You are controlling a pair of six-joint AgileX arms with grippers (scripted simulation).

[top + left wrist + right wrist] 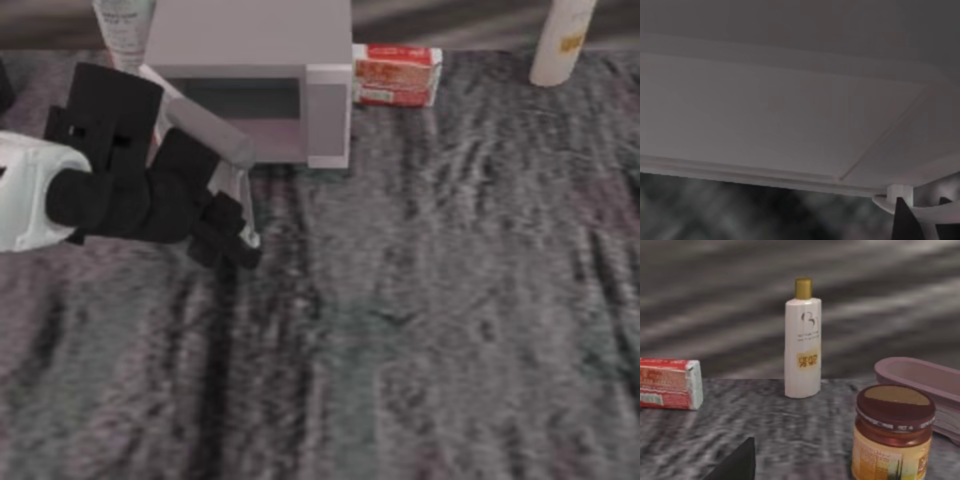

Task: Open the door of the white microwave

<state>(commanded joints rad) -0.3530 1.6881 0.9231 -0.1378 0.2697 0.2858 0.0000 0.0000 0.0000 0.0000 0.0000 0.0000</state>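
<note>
Nearest the lens, our left gripper (243,222) sits at the free edge of the door (205,128), apparently pinching its handle; we cannot confirm the pinch. The door hangs partly swung out from the white microwave (250,40), just behind the gripper. We should pull along the hinge arc, keeping wrist aligned. Right arm unseen in the top view.

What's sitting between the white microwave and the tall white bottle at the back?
A red-and-white carton sits there, right beside the white microwave; from it to the white bottle the table is bare. The top view shows this.
</note>
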